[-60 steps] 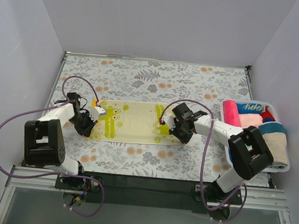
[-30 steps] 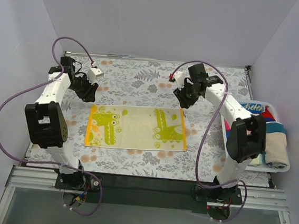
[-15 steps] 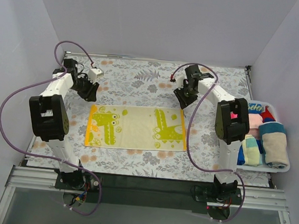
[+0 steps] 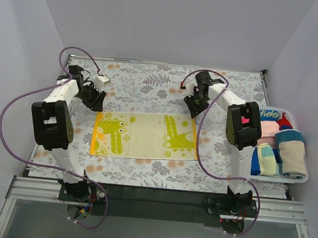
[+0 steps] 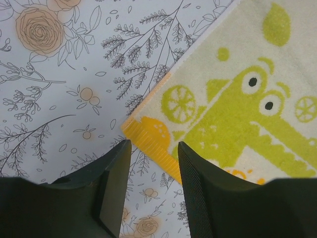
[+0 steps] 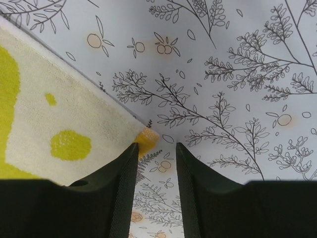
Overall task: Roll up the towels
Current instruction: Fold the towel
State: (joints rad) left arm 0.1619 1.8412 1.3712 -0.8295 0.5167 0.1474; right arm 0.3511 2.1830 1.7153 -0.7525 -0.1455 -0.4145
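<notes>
White walls enclose a floral covering [image 4: 151,79]. The yellow towel [image 4: 144,134] lies flat mid-table, and the right arm partly hides the basket [image 4: 305,177].

Left wrist: the left gripper [image 5: 151,148] is slightly parted and empty over the towel's orange corner.

Right wrist: the right gripper [image 6: 156,148] is likewise parted and empty, and the towel is mostly cut off.

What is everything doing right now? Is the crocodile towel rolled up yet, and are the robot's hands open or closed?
Crocodile towel: flat and spread out, not rolled yet.
Left gripper: open, holding nothing, at the towel's far left corner.
Right gripper: open, holding nothing, at the towel's far right corner.
Towels in the basket: rolled up, packed side by side.
Basket: upright, holding the rolled towels.
Floral table cover: lying flat.
</notes>
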